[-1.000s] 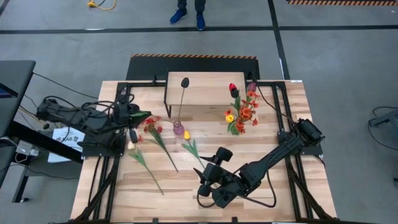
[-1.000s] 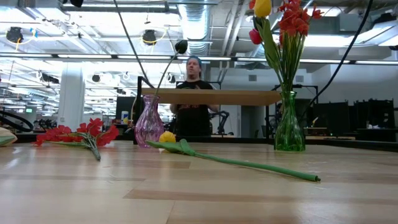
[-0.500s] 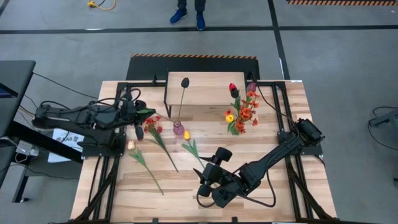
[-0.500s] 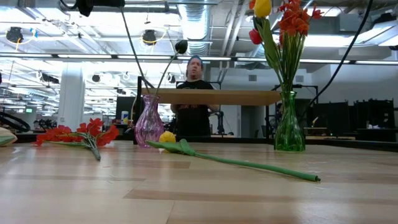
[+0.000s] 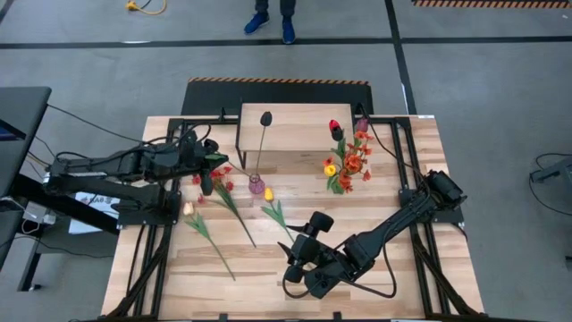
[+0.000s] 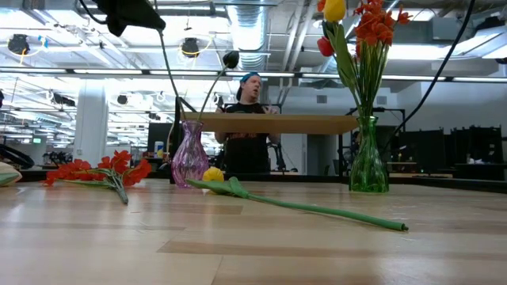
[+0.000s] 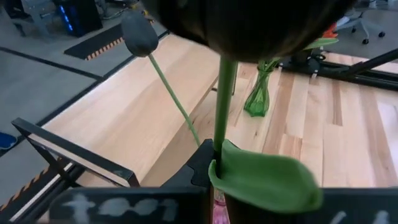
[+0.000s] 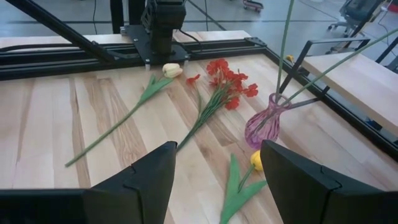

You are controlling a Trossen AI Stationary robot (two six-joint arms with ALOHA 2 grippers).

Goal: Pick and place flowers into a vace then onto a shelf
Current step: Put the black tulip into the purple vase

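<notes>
The left end effector (image 5: 207, 175) is gripping a green-stemmed flower (image 7: 224, 118) tightly, hovering above the worktop (image 5: 393, 268) just beside the pink vase (image 5: 256, 185), which is already holding a dark tulip (image 5: 265, 118). The red blossom spray (image 5: 220, 182), a pale tulip (image 5: 189, 208) and a yellow tulip (image 5: 268, 194) are lying on the boards nearby. The green vase (image 5: 340, 182) is standing with its bouquet in front of the shelf (image 5: 295, 127). The right end effector (image 5: 294, 268) is waiting with fingers spread at the near edge.
</notes>
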